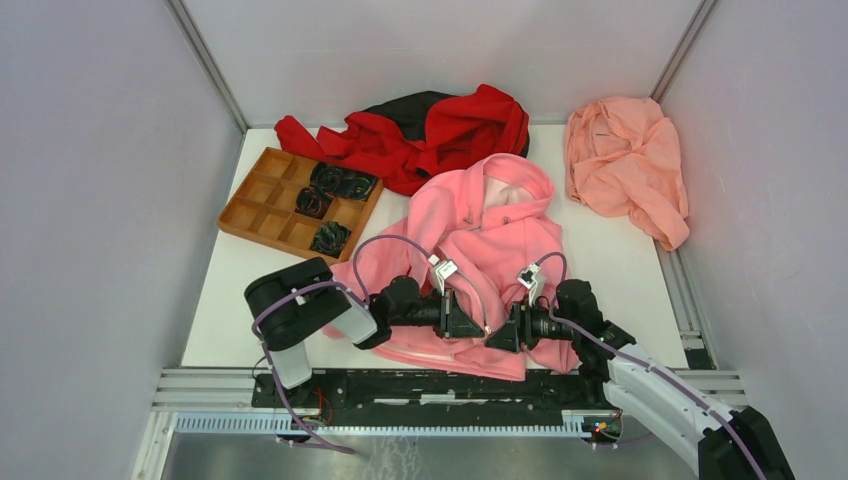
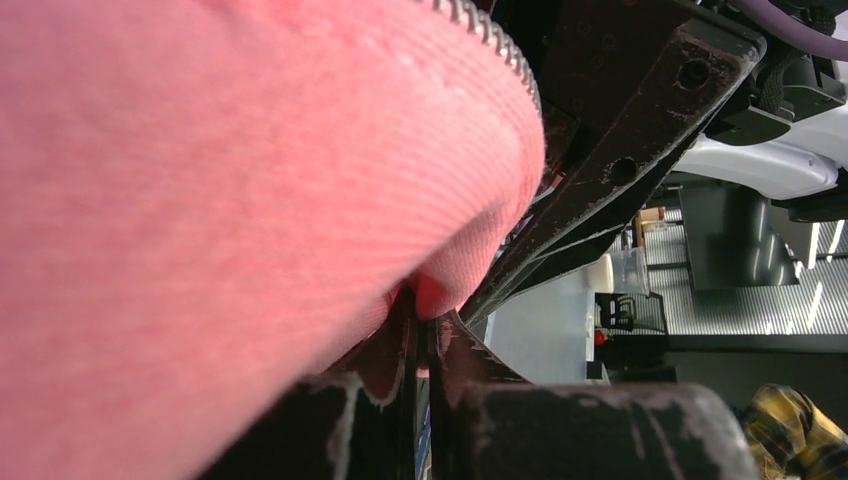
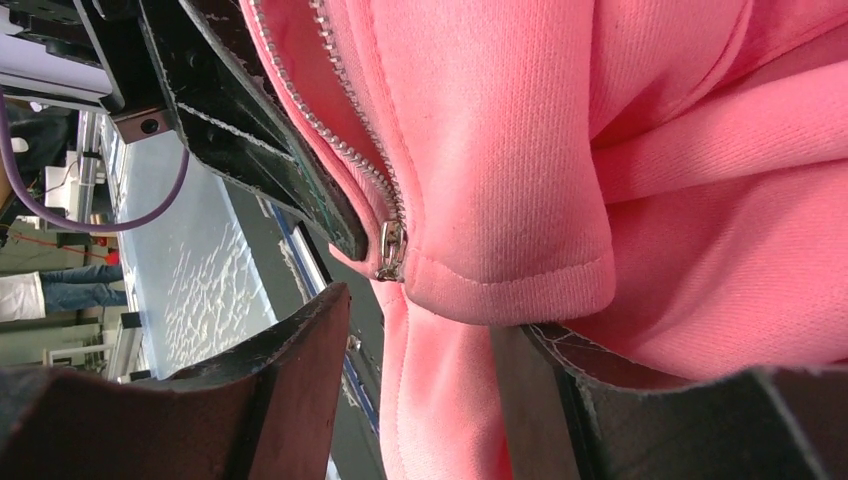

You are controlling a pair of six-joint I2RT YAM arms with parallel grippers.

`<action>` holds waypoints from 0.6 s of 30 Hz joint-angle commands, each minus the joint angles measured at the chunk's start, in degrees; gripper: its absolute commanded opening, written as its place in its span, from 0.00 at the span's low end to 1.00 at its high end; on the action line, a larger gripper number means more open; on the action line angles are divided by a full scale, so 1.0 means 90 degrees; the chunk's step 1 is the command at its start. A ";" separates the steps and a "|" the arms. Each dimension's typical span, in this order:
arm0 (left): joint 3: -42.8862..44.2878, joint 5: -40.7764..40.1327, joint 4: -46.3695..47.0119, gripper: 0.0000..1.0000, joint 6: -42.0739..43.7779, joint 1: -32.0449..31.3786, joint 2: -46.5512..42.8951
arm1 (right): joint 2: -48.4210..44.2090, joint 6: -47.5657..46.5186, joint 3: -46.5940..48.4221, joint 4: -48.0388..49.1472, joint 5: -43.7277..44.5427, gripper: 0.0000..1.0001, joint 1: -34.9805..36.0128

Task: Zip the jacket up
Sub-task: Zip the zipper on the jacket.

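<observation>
Top external view, as we log it: bright pink fleece hooded jacket spread mid-way across the white table, hood away from the arms, hem at the near edge; left gripper pinched tight on the hem fabric; right gripper spread apart, we note, hem lying between its fingers, nothing clamped; small metal zipper pull low on the front, just above the hem seam.
</observation>
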 commanded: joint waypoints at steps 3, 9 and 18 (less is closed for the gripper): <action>0.0045 0.0393 0.0069 0.02 -0.0171 -0.0054 -0.0197 | -0.0062 -0.0102 -0.0100 0.0630 0.0119 0.59 -0.0058; 0.0071 0.0427 0.0083 0.02 -0.0189 -0.0059 -0.0165 | -0.0062 0.0045 -0.0305 0.1353 -0.0057 0.56 -0.0056; 0.0110 0.0441 0.0106 0.02 -0.0220 -0.0077 -0.0120 | -0.0109 0.0171 -0.0273 0.1436 -0.0337 0.46 -0.0057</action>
